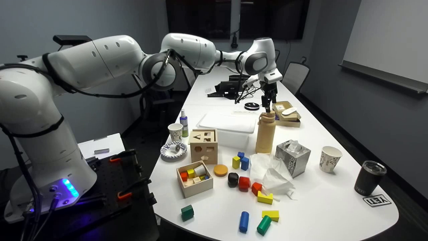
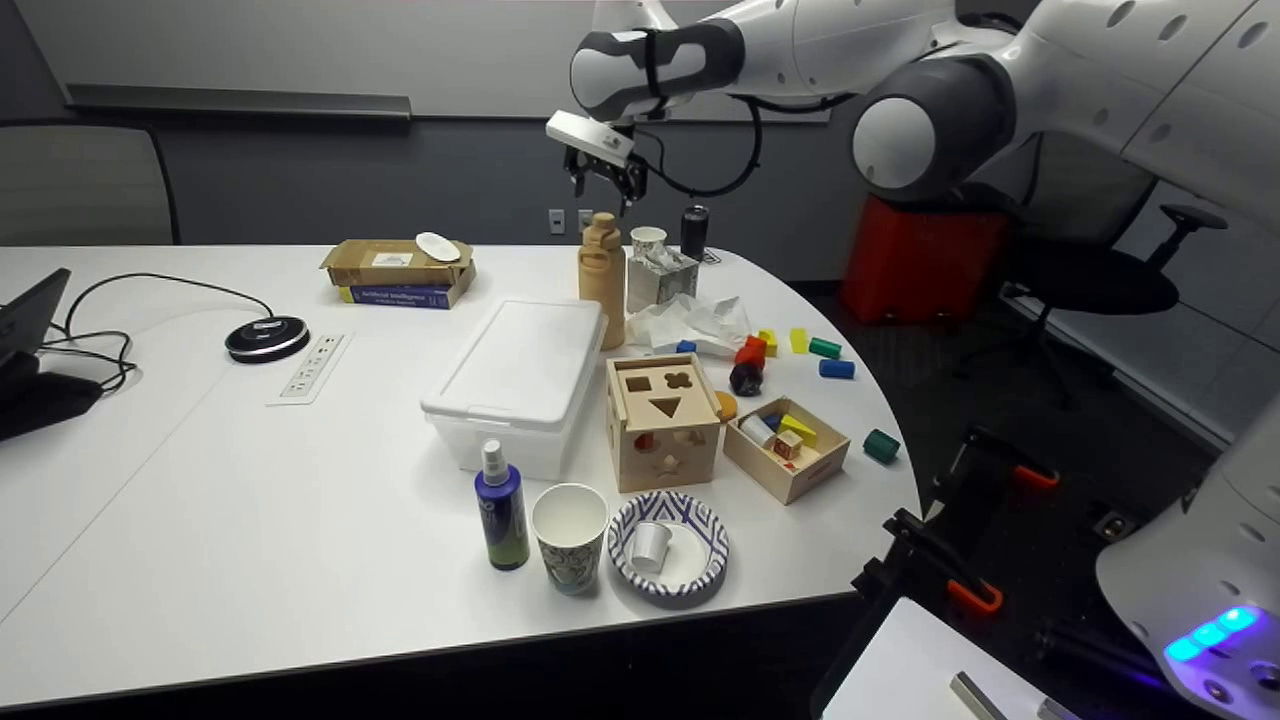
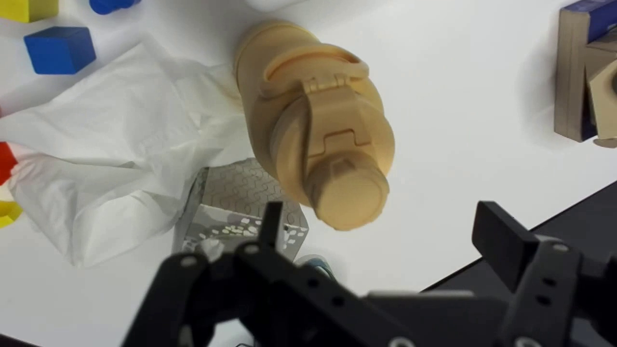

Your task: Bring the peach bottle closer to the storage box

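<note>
The peach bottle [image 1: 265, 135] stands upright on the table in both exterior views, close beside the storage box. It also shows in the wrist view [image 3: 337, 140], seen from above with its cap toward the jaws. The storage box [image 2: 525, 355] is translucent with a white lid [image 1: 227, 123]. My gripper [image 2: 601, 198] is above the bottle's cap, with its fingers pointing down. In the wrist view, my gripper [image 3: 379, 212] is open and empty, with the fingers wide apart. The bottle's cap shows nearer the left finger and is not between the pads.
Crumpled white tissue [image 3: 120, 144] lies against the bottle's base. A silver tissue box [image 1: 293, 159] stands beside it. A wooden shape sorter [image 2: 662, 430] is near the storage box. Cardboard and a book [image 2: 400, 275] lie farther along. Several coloured blocks [image 1: 244, 182] lie about.
</note>
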`<state>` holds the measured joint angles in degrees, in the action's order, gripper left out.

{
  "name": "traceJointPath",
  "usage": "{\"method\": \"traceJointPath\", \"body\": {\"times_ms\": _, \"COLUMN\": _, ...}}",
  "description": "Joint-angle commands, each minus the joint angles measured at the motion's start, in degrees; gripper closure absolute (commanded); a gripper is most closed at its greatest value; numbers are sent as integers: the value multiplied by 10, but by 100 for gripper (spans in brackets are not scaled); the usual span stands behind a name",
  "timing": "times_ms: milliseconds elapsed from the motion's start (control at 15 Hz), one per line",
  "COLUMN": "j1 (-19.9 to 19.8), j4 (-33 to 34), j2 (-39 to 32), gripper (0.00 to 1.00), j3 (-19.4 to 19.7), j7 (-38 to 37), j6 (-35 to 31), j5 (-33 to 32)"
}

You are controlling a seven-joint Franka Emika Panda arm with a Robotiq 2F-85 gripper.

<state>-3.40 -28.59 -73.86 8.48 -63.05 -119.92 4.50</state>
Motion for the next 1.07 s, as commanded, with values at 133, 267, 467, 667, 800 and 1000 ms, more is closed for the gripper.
{"method": "traceJointPath", "body": {"times_ms": 133, "j1": -2, "j4": -5, "j2": 64, "gripper": 0, "j3": 2, "j7": 8, "j6": 90, "j5": 1}}
{"method": "traceJointPath", "body": {"times_ms": 267, "j1": -2, "j4": -5, "j2": 83, "gripper": 0, "j3": -4, "j7": 22, "j6": 124, "j5": 4}}
{"method": "traceJointPath", "body": {"times_ms": 467, "j1": -3, "j4": -5, "j2": 105, "gripper": 0, "j3": -10, "j7": 55, "j6": 165, "j5": 7}}
{"method": "traceJointPath", "body": {"times_ms": 667, "j1": -5, "j4": -4, "j2": 116, "gripper": 0, "j3": -16, "j7": 89, "j6": 191, "j5": 9}}
{"method": "traceJointPath", "body": {"times_ms": 800, "j1": -5, "j4": -3, "j2": 120, "gripper": 0, "j3": -14, "j7": 99, "j6": 201, "j5": 8}}
{"method": "traceJointPath", "body": {"times_ms": 1000, "j1": -6, "j4": -2, "j2": 123, "gripper": 0, "j3": -13, "j7": 110, "j6": 204, "j5": 7}}
